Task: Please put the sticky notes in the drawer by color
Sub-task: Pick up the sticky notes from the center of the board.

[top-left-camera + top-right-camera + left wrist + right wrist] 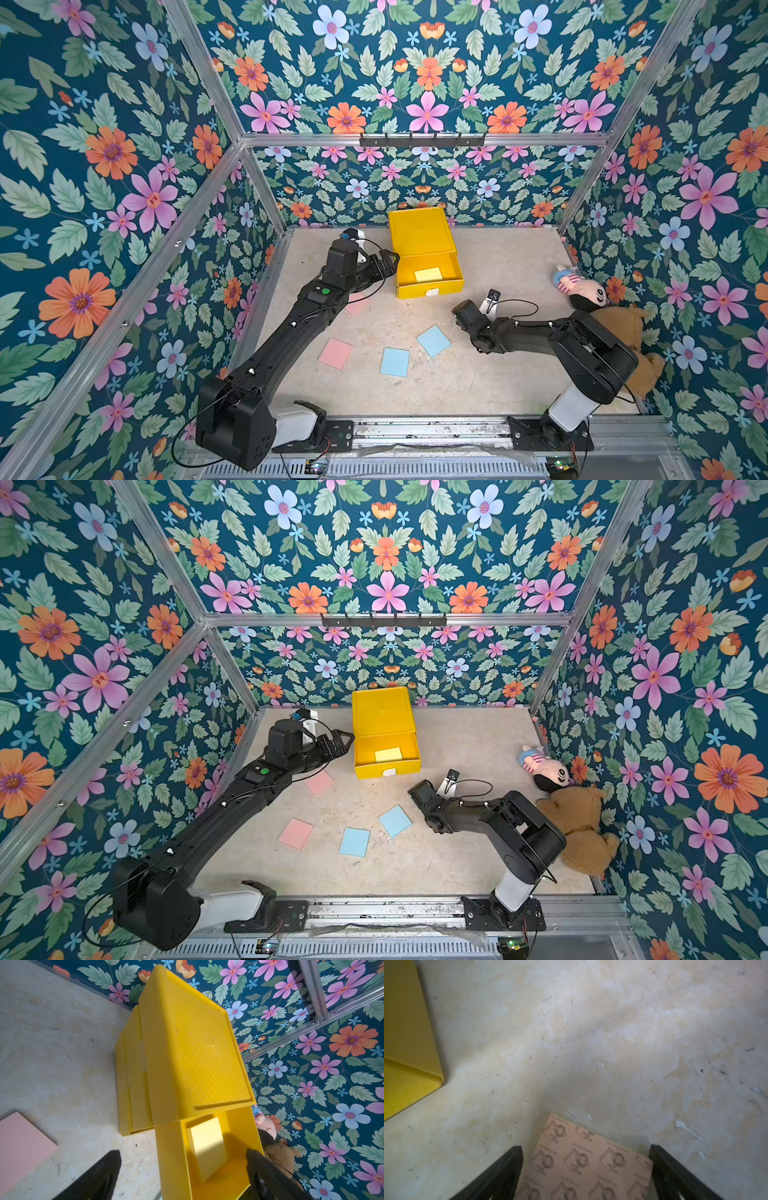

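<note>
Closest to us, low in both top views, a pink pad (335,353) lies flat on the bench (478,382), with a blue pad (395,362) just to its right. A second blue pad (433,340) sits a touch higher, turned on its corner. None of the three touch.

Now right of centre: the right claw (585,1148) hangs over the bench with its fingers spread wide. The wrist view shows a peach patterned pad (589,1167) lying flat between them. Whether they touch it, I can't tell.

At the right edge a brown teddy bear (619,328) and a striped doll (582,286) slump by the wall, well apart from the pads.

Left of centre, a second pink pad (358,305) peeks out from under the left arm (291,332).

Further back, the left claw (388,262) sits at the left side of the yellow cabinet (417,232), fingers apart, gripping nothing. The cabinet stands mid-frame near the back wall. Its top drawer (409,290) is pulled out toward us, white tab handle (432,292) on the front. One pale yellow pad (428,274) rests on the drawer floor.
</note>
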### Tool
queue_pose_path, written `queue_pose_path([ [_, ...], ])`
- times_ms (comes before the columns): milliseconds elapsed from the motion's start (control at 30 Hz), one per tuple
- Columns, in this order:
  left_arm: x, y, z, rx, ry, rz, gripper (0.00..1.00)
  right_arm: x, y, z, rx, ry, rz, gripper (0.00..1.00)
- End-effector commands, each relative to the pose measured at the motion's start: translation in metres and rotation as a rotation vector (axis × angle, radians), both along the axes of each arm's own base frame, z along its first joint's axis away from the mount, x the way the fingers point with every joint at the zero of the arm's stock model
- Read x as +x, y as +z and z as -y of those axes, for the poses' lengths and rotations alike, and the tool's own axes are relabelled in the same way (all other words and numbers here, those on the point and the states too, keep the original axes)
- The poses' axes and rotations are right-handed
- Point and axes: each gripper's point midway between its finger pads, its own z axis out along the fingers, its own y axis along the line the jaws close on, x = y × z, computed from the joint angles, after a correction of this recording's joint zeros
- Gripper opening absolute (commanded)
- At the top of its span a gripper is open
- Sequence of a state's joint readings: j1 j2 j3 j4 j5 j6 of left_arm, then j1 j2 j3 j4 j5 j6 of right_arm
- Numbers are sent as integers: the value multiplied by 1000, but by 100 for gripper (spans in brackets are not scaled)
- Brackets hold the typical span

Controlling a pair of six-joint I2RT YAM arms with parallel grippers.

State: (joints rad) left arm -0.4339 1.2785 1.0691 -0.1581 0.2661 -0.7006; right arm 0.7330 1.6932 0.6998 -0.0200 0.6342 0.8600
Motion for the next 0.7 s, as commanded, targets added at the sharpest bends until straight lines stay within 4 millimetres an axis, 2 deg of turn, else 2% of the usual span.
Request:
queue_pose_path([
  [0, 0, 5, 0, -2, -2, 22, 100, -44, -26, 0, -47, 64, -238, 99],
  [167, 0, 7, 0, -6, -2, 26, 100, -45, -18, 2, -99, 111, -257, 99],
  [267, 0, 8, 0, -11, 0, 28, 100, -46, -15, 6, -114, 127, -266, 91],
  [400, -1, 7, 0, -12, -1, 28, 100, -44, -16, 1, -15, 163, -267, 96],
  [533, 0, 9, 0, -17, -2, 31, 100, -41, -21, 5, 7, 145, -271, 96],
  [667, 0, 11, 0, -14, 0, 34, 100, -38, -22, 0, 19, 151, -275, 96],
])
